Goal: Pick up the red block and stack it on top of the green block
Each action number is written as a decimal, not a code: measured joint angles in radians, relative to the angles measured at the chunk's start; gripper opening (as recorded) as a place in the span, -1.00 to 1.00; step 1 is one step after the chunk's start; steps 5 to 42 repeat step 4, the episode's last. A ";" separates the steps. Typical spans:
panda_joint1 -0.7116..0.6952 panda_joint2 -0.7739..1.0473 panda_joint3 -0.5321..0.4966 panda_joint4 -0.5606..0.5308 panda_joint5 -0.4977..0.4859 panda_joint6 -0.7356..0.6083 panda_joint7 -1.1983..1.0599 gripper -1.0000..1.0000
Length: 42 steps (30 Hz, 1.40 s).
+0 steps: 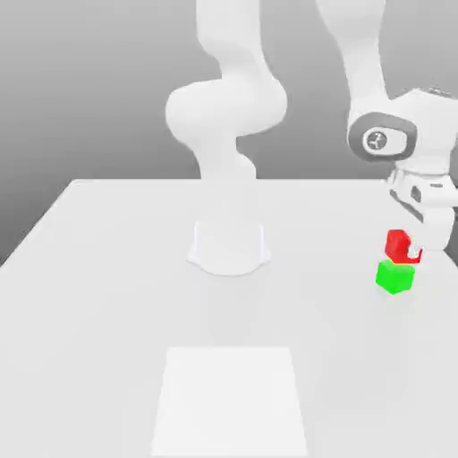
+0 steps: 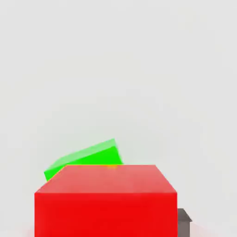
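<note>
Nearest the exterior camera, a pale square patch point(image 1: 230, 400) lies flat on the white table point(image 1: 80, 295), roughly centred. Behind it, mid-table, sits the round base point(image 1: 229, 246) of the white arm point(image 1: 225, 116); the arm rises, bends out of frame and comes back down on the exterior view's right. At that right edge, the gripper point(image 1: 415, 246) hangs down from the wrist with the red block point(image 1: 400, 245) pinched between its fingers, one white finger point(image 1: 436, 231) visible just beside the block. Red block is off the table, directly above the green block point(image 1: 394, 276); whether the two touch or a thin gap remains, cannot tell from this view. Green block rests on the table, well apart from the base, toward the exterior view's right.

Hand view: red block point(image 2: 105, 201) is closest to the lens, big and flat-faced, with a dark finger pad point(image 2: 184, 221) touching one side. Past it, the green block point(image 2: 88, 159) pokes out from behind the red one's far edge, turned at a slight angle to it, so the two are not squared up. Beyond is plain white table surface point(image 2: 139, 69).
</note>
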 joint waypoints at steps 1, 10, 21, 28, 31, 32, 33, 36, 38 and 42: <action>0.004 0.019 -0.007 -0.002 -0.021 0.018 0.015 -1.00; 0.008 0.034 -0.014 -0.004 -0.038 0.033 0.027 1.00; 0.008 0.034 -0.014 -0.004 -0.038 0.033 0.027 1.00; 0.008 0.034 -0.014 -0.004 -0.038 0.033 0.027 1.00; 0.008 0.034 -0.014 -0.004 -0.038 0.033 0.027 1.00; 0.008 0.034 -0.014 -0.004 -0.038 0.033 0.027 1.00; 0.008 0.034 -0.014 -0.004 -0.038 0.033 0.027 1.00; 0.008 0.034 -0.014 -0.004 -0.038 0.033 0.027 1.00; 0.008 0.034 -0.014 -0.004 -0.038 0.033 0.027 1.00; 0.008 0.034 -0.014 -0.004 -0.038 0.033 0.027 1.00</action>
